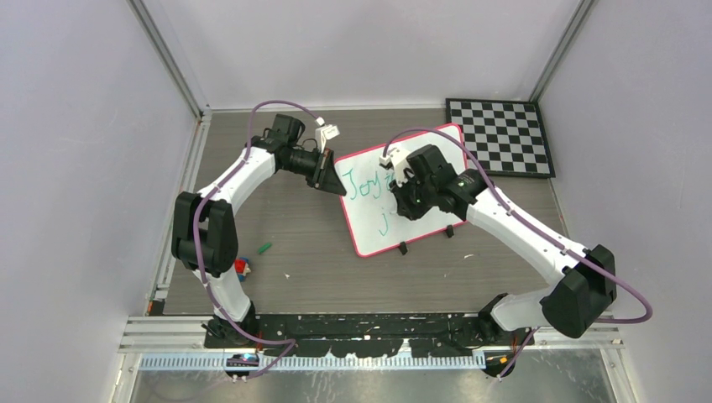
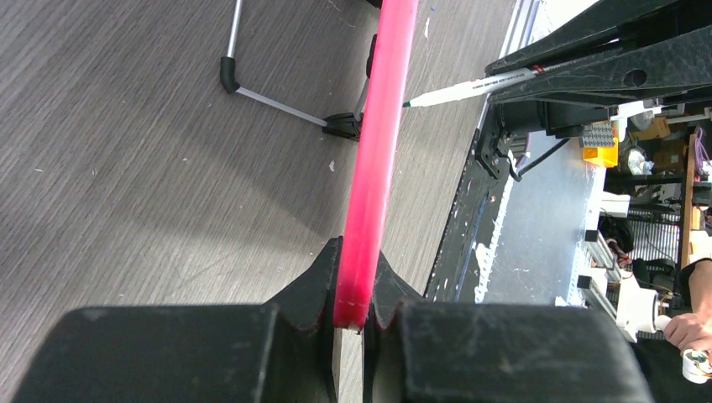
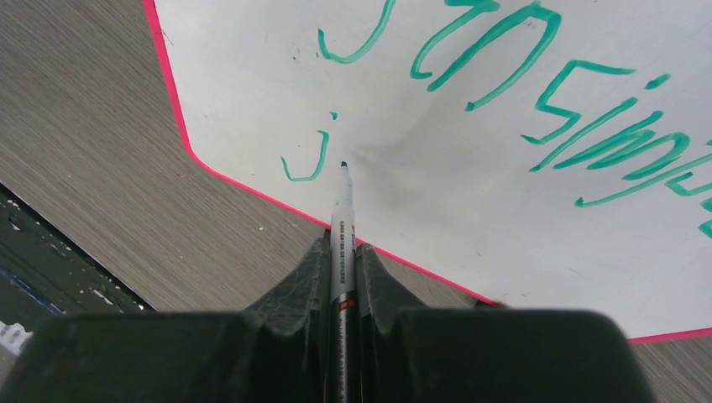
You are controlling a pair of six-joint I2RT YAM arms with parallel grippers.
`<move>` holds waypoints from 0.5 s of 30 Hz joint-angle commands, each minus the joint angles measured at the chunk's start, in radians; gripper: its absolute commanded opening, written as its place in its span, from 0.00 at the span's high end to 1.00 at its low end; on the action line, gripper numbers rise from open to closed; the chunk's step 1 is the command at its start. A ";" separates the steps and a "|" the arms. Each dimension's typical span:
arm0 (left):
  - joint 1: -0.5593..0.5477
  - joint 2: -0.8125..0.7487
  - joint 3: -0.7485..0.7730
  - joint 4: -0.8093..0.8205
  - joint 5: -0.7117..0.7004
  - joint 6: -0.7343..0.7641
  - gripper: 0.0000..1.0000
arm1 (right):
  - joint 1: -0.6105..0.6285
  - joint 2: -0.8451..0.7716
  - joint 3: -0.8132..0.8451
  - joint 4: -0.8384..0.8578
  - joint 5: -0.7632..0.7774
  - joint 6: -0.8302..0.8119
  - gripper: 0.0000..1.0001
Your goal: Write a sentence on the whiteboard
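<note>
The whiteboard (image 1: 374,228), white with a pink-red rim, lies tilted at mid table. My left gripper (image 1: 340,186) is shut on its left edge; in the left wrist view the rim (image 2: 374,168) is pinched between the jaws (image 2: 354,290). My right gripper (image 1: 401,206) hovers over the board, shut on a thin grey marker (image 3: 342,239). The marker's green tip sits at the white surface just right of a lone "j" (image 3: 315,159) on the second line. The sentence (image 3: 537,109) is green handwriting; its first line runs off the view's right edge. From above, the right arm hides most of it.
A black-and-white checkered board (image 1: 499,136) lies at the back right. A small green cap (image 1: 264,248) and a red-and-blue object (image 1: 243,268) rest near the left arm's base. Two black clips (image 1: 403,248) sit on the whiteboard's near edge. Grey walls close in both sides.
</note>
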 commanded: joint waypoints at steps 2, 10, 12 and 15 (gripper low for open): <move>-0.001 -0.009 0.018 0.020 -0.019 0.014 1.00 | -0.001 0.004 -0.002 0.039 0.043 0.001 1.00; -0.001 -0.010 0.018 0.020 -0.021 0.014 1.00 | -0.001 0.026 0.000 0.078 0.061 0.016 1.00; -0.001 -0.012 0.018 0.020 -0.021 0.014 1.00 | -0.001 0.033 0.003 0.083 0.058 0.019 1.00; -0.002 -0.013 0.017 0.021 -0.022 0.016 1.00 | -0.001 0.038 0.002 0.094 0.041 0.022 1.00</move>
